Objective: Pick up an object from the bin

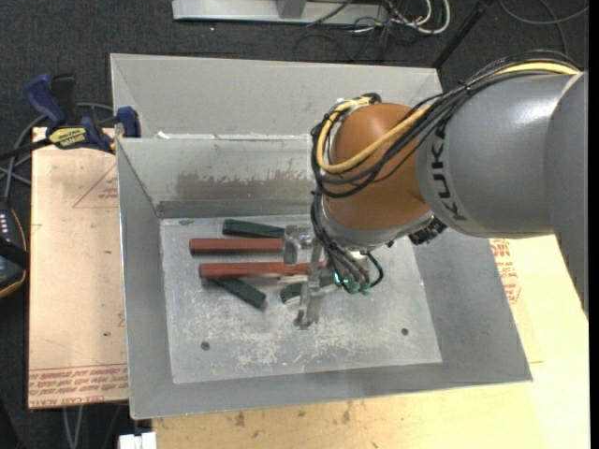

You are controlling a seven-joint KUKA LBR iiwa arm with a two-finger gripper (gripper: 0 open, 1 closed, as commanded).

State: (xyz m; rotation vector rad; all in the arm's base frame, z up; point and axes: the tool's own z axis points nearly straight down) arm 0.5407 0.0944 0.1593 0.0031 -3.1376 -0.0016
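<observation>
My gripper point(302, 279) is low in the middle of the bin, under the orange wrist cover. Its fingers stand open, one fingertip point(296, 245) behind and one point(307, 311) in front of the right end of a red-brown bar point(245, 270). That bar lies flat and points left, and its end sits in the gap with space on both sides. A second red-brown bar point(234, 246) lies parallel just behind it. A dark green bar point(252, 227) lies behind both. Another dark green bar point(239, 291) lies slanted in front of them.
The bars cluster left of the bin's centre. The bin's sloped walls rise at the left and back. The arm and its cables hang over the right half of the bin floor.
</observation>
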